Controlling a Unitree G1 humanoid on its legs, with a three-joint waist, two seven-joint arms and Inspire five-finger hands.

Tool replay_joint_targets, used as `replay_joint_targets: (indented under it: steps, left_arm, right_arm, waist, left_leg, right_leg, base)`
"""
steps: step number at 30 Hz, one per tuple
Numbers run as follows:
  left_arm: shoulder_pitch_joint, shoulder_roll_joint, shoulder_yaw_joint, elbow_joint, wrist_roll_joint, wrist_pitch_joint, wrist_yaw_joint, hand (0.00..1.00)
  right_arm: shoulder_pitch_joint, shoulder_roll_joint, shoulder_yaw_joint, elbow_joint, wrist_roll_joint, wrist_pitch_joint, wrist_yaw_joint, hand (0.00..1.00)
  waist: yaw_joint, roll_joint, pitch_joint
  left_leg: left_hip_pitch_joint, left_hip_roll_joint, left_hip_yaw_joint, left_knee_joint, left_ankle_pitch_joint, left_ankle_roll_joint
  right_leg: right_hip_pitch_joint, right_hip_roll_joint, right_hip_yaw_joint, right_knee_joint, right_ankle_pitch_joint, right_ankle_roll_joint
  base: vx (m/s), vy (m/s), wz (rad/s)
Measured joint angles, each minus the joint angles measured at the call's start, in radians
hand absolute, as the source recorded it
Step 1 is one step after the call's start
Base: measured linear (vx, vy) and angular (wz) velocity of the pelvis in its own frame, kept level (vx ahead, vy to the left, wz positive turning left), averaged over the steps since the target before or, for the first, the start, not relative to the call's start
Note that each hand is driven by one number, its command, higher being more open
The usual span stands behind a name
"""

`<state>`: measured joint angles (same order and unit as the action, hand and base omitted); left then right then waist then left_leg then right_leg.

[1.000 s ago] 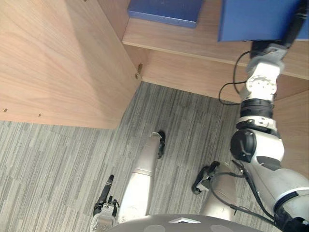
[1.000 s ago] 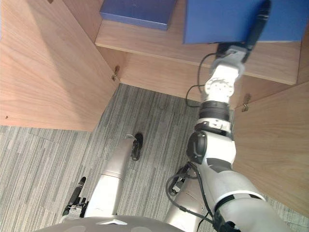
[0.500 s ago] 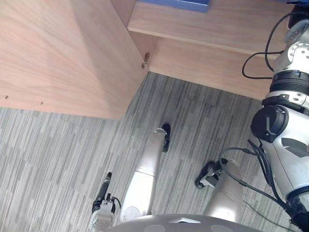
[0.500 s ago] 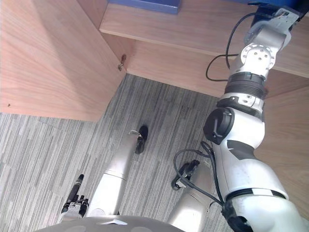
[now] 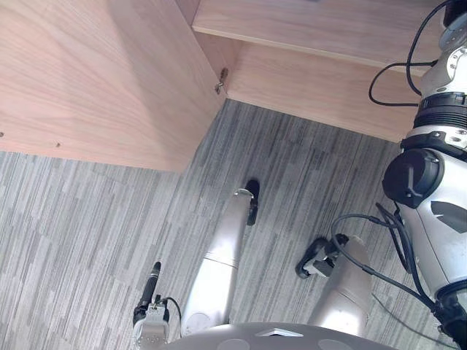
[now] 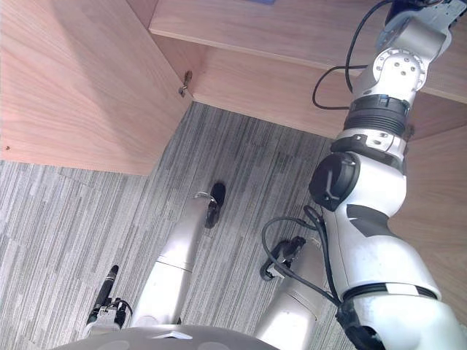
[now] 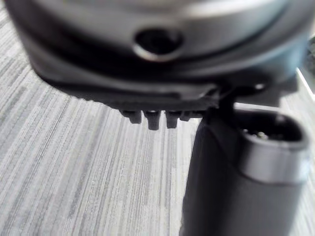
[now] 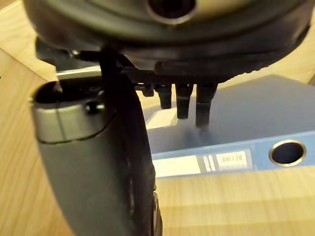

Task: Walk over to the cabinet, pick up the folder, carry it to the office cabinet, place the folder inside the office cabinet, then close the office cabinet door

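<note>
Folder (image 8: 266, 115) lies flat on shelf (image 8: 231, 196) — just past right hand (image 8: 162, 39).

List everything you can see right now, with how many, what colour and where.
folders: two, blue, one with a white label on its spine, lying flat on light wood by the right hand, the other further left on the shelf
cabinet: one, light wood, open, ahead of the robot
left door: one, light wood, swung open on the robot's left
right door: one, light wood, open on the robot's right
hinge: one, metal, at the left door's inner edge
carpet: one, grey striped, covering the floor
left robot hand: one, dark, fingers straight, low over the carpet
right robot hand: one, dark, fingers relaxed, above the folder
</note>
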<state>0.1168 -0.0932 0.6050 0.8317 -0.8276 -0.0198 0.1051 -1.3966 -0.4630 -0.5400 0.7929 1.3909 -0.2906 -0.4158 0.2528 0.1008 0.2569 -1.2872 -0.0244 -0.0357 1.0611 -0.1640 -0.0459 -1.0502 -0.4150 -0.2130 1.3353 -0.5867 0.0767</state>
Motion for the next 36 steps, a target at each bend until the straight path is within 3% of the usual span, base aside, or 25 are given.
replay_joint_targets:
  steps: [12, 16, 24, 31, 36]
  left_arm:
    - [-0.036, 0.007, 0.063, 0.007, 0.0, 0.0, -0.001, 1.0]
    - [-0.06, 0.01, 0.091, 0.011, 0.001, 0.0, -0.002, 1.0]
    - [-0.08, 0.011, 0.137, 0.023, 0.004, 0.001, -0.016, 1.0]
    - [-0.08, 0.012, 0.168, 0.025, 0.01, 0.002, -0.044, 1.0]
    - [-0.08, 0.012, 0.168, 0.027, 0.013, 0.003, -0.056, 1.0]
  right_arm:
    - [0.005, 0.008, -0.01, 0.067, -0.001, 0.033, 0.012, 1.0]
    - [0.012, 0.009, -0.021, 0.098, -0.011, 0.078, 0.019, 1.0]
    - [0.082, 0.002, -0.027, 0.154, -0.209, 0.244, 0.1, 1.0]
    - [0.091, -0.006, -0.017, 0.198, -0.244, 0.288, 0.147, 1.0]
    - [0.11, -0.009, -0.003, 0.224, -0.248, 0.308, 0.172, 1.0]
  waist:
    - [0.006, 0.0, 0.0]
    - [0.003, 0.0, 0.0]
    - [-0.016, -0.002, -0.002]
    - [-0.021, -0.007, -0.008]
    - [-0.027, -0.025, -0.023]
  left_leg:
    - [-0.016, 0.001, 0.001, -0.003, 0.002, -0.004]
    - [-0.016, 0.001, 0.003, -0.005, 0.002, -0.004]
    - [-0.007, 0.002, 0.005, -0.02, 0.01, 0.004]
    - [0.012, 0.01, 0.01, -0.042, 0.01, 0.004]
    - [0.016, 0.013, 0.014, -0.05, 0.011, 0.005]
  right_leg:
    - [-0.017, 0.001, -0.001, 0.001, -0.001, -0.002]
    - [-0.017, 0.001, -0.001, -0.001, -0.001, -0.002]
    - [-0.01, 0.003, -0.003, -0.019, 0.0, -0.003]
    - [0.005, 0.013, -0.004, -0.048, 0.011, -0.001]
    - [0.006, 0.015, -0.004, -0.057, 0.013, -0.003]
  base:
    - [0.0, 0.0, 0.0]
    - [0.0, 0.0, 0.0]
    - [0.0, 0.0, 0.0]
    - [0.01, 0.008, -0.03]
    - [0.01, 0.005, -0.02]
